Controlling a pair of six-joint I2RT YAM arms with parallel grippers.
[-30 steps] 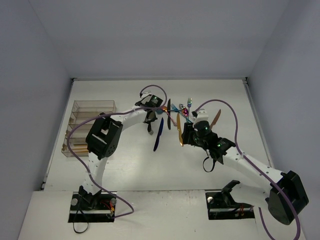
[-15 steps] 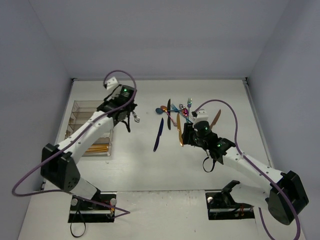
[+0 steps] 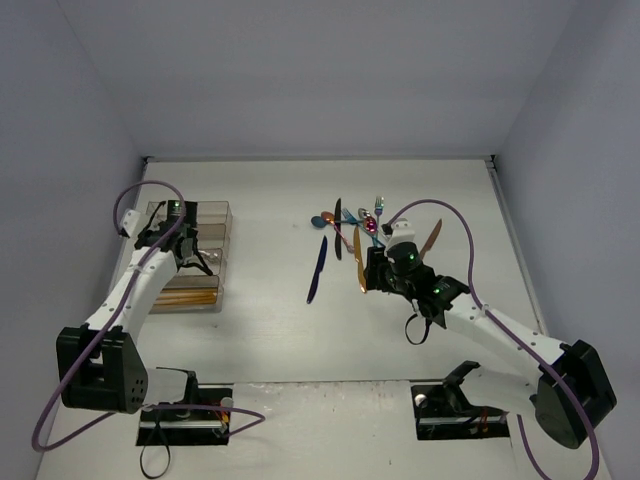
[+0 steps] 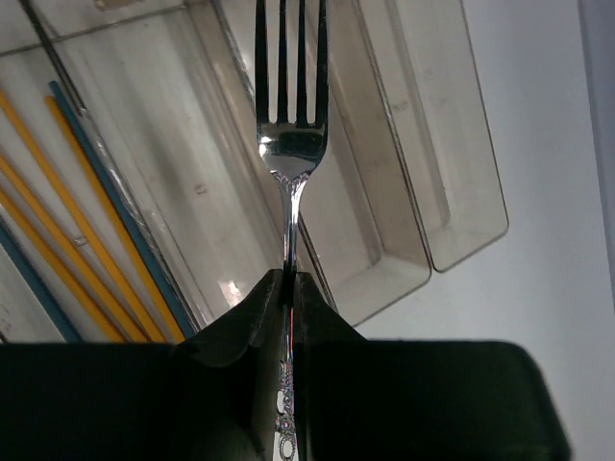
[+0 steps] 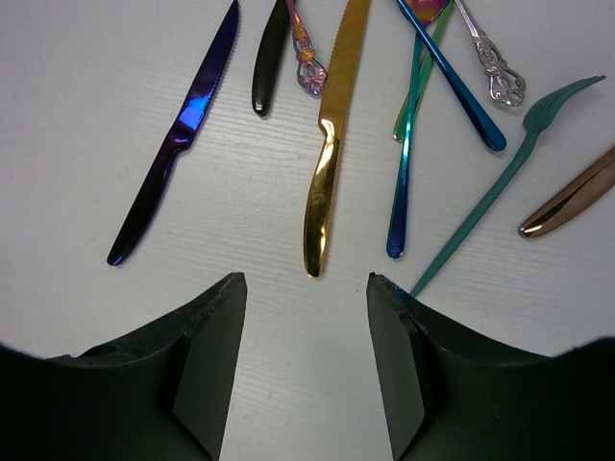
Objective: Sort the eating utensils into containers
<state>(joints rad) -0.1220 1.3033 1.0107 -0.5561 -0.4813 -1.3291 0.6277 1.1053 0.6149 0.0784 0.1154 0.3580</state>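
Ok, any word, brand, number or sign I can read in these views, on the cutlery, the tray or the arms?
None: no readable text in any view.
Silver metal fork in the left gripper: embossed scrollwork on the handle, no lettering.
Shiny gold knife, iridescent blue knife: no stamp visible.
Clear plastic compartment tray: unmarked.
Top view: only green indicator lights, no legible label.

Your arms (image 3: 138, 285) are white with black joints (image 3: 95, 368). Purple cables (image 3: 432, 202) loop along each, and green lights (image 3: 412, 256) glow near the wrists.
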